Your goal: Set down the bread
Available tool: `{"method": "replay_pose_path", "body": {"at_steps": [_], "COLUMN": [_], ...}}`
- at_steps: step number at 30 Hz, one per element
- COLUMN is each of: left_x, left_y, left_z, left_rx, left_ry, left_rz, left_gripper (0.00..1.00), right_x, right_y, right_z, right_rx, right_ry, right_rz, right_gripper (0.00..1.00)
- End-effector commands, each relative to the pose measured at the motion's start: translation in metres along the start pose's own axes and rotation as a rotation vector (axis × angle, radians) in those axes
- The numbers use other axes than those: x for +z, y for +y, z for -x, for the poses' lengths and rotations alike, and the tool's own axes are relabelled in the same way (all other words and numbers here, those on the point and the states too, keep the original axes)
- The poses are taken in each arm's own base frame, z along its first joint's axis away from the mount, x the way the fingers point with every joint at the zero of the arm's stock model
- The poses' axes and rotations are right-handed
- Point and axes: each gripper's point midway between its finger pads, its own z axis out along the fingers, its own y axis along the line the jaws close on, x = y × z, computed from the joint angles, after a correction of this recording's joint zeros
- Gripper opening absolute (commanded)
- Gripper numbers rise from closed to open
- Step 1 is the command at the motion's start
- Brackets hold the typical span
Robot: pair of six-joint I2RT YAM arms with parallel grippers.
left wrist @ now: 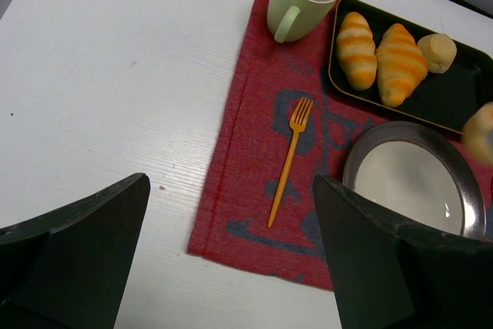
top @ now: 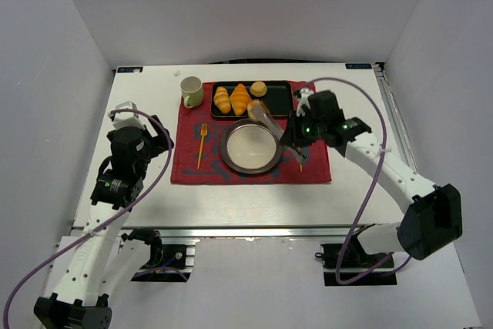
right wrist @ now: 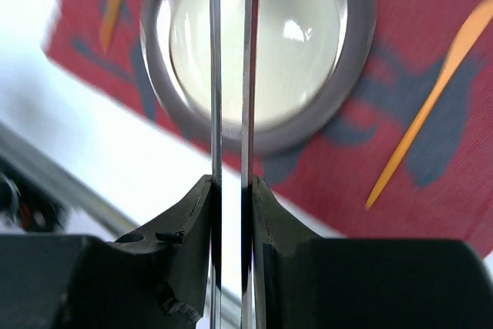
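Presently, right pincer (right wrist: pixel 231 186): clenched on my metal tongs (right wrist: pixel 215 75), whose two blades run forward with only a narrow gap between them.
Bread (top: pixel 256 107): pinched at the tong tips, over the near edge of the black tray (top: pixel 281 99) and just beyond the far rim of the plate (top: pixel 225 148). I cannot tell whether it touches either.
Left pincer (left wrist: pixel 231 182): released, fingers wide apart, over the left edge of the mat.
Writing: dark-blue marks on the red mat (top: pixel 316 171) could be lettering, but I cannot read them.
Tray: two croissants (top: pixel 240 99) at the left, a paler bun (top: pixel 259 88) at the far side, bare black at the right.
Mat edges: the mug (top: pixel 192 92) is at the far left corner, and the orange fork (top: pixel 201 146) lies between the left edge and the plate.
Room: bare white table (top: pixel 254 206) shows left of the mat and along the near edge, and walls close in on three sides.
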Motion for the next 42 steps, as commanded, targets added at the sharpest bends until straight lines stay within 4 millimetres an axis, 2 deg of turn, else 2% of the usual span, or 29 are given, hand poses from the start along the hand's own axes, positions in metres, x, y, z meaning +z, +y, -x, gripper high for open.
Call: {"method": "replay_pose_path", "body": {"at_steps": [1,4,5,11,13,14,18,24,38,42], "left_x": [-0.007,-0.008,-0.008,-0.009,-0.009,-0.009,-0.009,-0.008,-0.008,-0.009], "left_y": [-0.005,-0.006,-0.006,-0.007,-0.007,-0.007,-0.008,-0.007,-0.012,-0.012], "left_z": [0.009,0.009,0.01,0.01,0.01,0.01,0.01,0.007,0.011,0.014], "left_rx": [-0.015,-0.019,-0.021,-0.034,-0.032,-0.034,-0.039,-0.046,-0.048,-0.044], "left_ry": [-0.019,-0.019,-0.022,-0.024,-0.02,-0.02,-0.02,-0.009,-0.01,-0.013], "left_rz": [-0.026,-0.029,-0.029,-0.036,-0.035,-0.035,-0.038,-0.032,-0.049,-0.05], "left_gripper": [0.98,0.98,0.98,0.98,0.98,0.98,0.98,0.98,0.98,0.98], "right_x": [0.001,0.002,0.005,0.014,0.014,0.014,0.01,0.004,-0.025,-0.03], "right_y": [0.0,0.001,-0.004,-0.011,-0.013,-0.012,-0.008,-0.003,0.005,0.0], "right_z": [-0.049,-0.065,-0.076,-0.099,-0.101,-0.101,-0.094,-0.085,-0.05,-0.043], "right_rx": [-0.009,-0.014,-0.016,-0.014,-0.015,-0.017,-0.021,-0.022,-0.046,-0.051], "right_ry": [0.1,0.114,0.137,0.187,0.192,0.191,0.173,0.154,0.062,0.039], "right_rz": [0.015,0.033,0.027,0.022,0.016,0.017,0.027,0.034,-0.006,-0.048], "right_gripper": [0.18,0.18,0.18,0.2,0.26,0.32,0.47,0.56,0.56,0.56]}}
